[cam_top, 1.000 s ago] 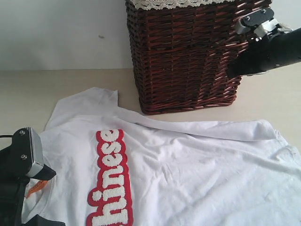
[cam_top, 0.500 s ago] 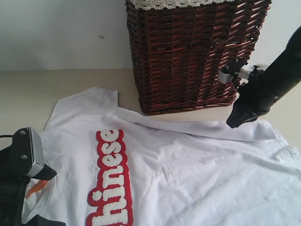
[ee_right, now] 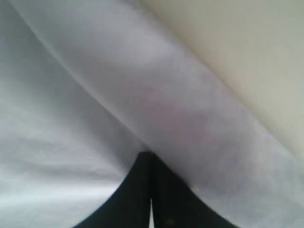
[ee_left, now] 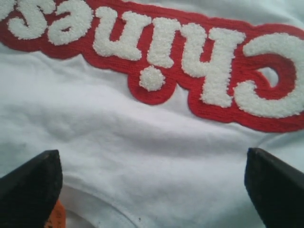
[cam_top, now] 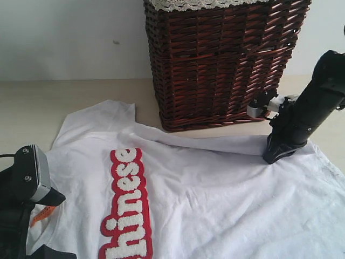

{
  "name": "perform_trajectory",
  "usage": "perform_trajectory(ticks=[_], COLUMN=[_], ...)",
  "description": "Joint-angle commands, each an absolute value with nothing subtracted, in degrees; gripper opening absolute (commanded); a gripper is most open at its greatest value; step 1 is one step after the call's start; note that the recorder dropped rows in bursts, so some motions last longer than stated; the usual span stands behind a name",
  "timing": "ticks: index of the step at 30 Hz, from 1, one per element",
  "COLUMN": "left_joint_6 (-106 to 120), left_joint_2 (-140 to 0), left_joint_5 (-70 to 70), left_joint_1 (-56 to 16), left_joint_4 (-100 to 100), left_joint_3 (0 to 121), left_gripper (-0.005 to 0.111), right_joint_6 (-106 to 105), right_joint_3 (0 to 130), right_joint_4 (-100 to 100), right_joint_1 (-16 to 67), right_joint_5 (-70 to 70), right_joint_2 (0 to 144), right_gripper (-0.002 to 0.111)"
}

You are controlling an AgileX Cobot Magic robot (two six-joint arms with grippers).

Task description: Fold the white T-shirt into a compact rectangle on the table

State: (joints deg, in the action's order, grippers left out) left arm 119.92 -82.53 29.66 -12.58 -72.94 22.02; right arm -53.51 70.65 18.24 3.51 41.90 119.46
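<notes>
Here our closed right hand (cam_top: 274, 155) seemingly pins the shirt (cam_top: 215, 189) by its fold to the bench (cam_top: 54, 97); our left hand (ee_left: 154, 183) hovers spread wide, empty.

White T-shirt (cam_top: 226, 194) partly beyond view's edge

We count one T-shirt (cam_top: 215, 189), lying on one table (cam_top: 54, 97). At the far side we count one basket (cam_top: 215, 65), with one lace trim (cam_top: 205, 4) along its rim. On the shirt we count one red strip (cam_top: 126, 205), with six white letters showing in the exterior view, and one orange tag (cam_top: 42, 215) at the near left. We count two grippers: the left gripper (ee_left: 152, 190) and the right gripper (cam_top: 275, 154).
</notes>
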Motion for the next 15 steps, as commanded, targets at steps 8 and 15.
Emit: perform_trajectory(ticks=[8,15], left_joint_6=[120.05,120.05], left_joint_2=[-82.68,-82.68], left_joint_5=[30.07,30.18], left_joint_1=[-12.64,-12.64], left_joint_4=[-73.71,-73.93], left_joint_3=[22.17,22.17], left_gripper=[0.104,0.104], right_joint_6=[-30.35,-42.16], right_joint_3=[70.13,70.13], right_joint_4=[2.65,14.15], right_joint_1=[3.29,3.29], right_joint_5=[29.75,39.23], right_joint_2=[122.12,120.72], right_gripper=[0.0,0.0])
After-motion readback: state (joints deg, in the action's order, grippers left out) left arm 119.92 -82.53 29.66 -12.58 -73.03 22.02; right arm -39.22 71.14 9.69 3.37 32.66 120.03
